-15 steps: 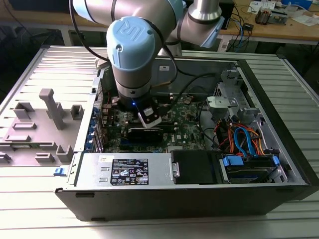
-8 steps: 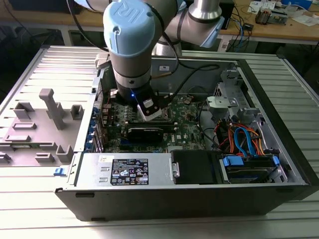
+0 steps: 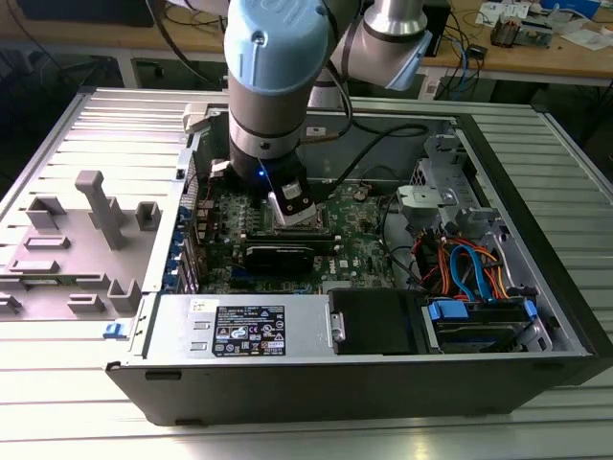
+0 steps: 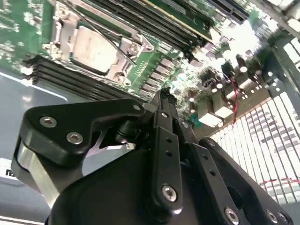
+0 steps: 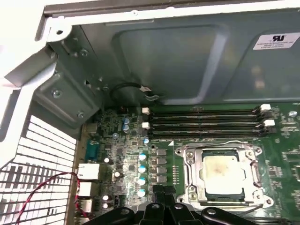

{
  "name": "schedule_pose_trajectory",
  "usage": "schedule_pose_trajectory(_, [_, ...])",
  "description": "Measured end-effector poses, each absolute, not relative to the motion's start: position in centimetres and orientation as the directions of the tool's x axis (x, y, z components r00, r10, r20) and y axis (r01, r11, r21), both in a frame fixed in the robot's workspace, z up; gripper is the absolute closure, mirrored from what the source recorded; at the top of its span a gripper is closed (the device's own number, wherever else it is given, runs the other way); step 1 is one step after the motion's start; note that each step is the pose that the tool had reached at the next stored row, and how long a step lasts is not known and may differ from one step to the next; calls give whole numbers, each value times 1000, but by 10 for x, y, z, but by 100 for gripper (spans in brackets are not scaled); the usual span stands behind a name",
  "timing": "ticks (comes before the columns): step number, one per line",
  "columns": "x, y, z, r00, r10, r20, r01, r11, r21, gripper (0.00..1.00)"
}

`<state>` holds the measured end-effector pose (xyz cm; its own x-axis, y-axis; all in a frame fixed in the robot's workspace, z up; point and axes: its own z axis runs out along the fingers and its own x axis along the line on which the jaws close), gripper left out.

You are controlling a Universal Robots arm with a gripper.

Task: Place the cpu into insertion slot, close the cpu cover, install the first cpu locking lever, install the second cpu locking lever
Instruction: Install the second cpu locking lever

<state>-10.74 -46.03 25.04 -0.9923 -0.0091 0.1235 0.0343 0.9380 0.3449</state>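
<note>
Memory slots (image 5: 206, 123) flank the covered cpu (image 5: 224, 171).

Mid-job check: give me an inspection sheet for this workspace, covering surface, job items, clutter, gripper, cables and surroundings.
Surface: ribbed metal table carrying an open computer case.
Job's things: cpu lies in the insertion slot; cpu cover lies flat around it; a wire lever crosses the cpu in the second wrist view.
Clutter: grey plastic fixture on the exterior view's left.
Gripper: gripper shut, holding nothing, beside the socket.
Cables: orange and blue leads in the case; red wire by the rear vent.
Surroundings: wooden bench behind.
</note>
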Motion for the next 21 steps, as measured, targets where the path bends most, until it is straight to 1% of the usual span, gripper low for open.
schedule_pose_trajectory(4, [-107, -460, 272, -991, -9, 130, 37, 938, 345, 89])
schedule_pose_trajectory(5, [-107, -460, 272, -991, -7, 130, 37, 944, 327, 89])
schedule_pose_trajectory(6, [-107, -460, 272, -992, -3, 130, 36, 954, 297, 89])
schedule_pose_trajectory(7, [-107, -460, 272, -992, -1, 129, 36, 959, 283, 89])
schedule_pose_trajectory(11, [-107, -459, 287, -992, 2, 129, 36, 964, 264, 89])
schedule_pose_trajectory(13, [-107, -459, 293, -992, 5, 129, 37, 969, 246, 89])
schedule_pose_trajectory(15, [-107, -459, 293, -992, 10, 129, 36, 978, 203, 89])
schedule_pose_trajectory(16, [-105, -458, 294, -992, 15, 128, 36, 986, 165, 89])
schedule_pose_trajectory(18, [-102, -457, 293, -992, 16, 127, 36, 987, 159, 89])
schedule_pose_trajectory(21, [-97, -456, 294, -993, 17, 117, 35, 988, 153, 89])
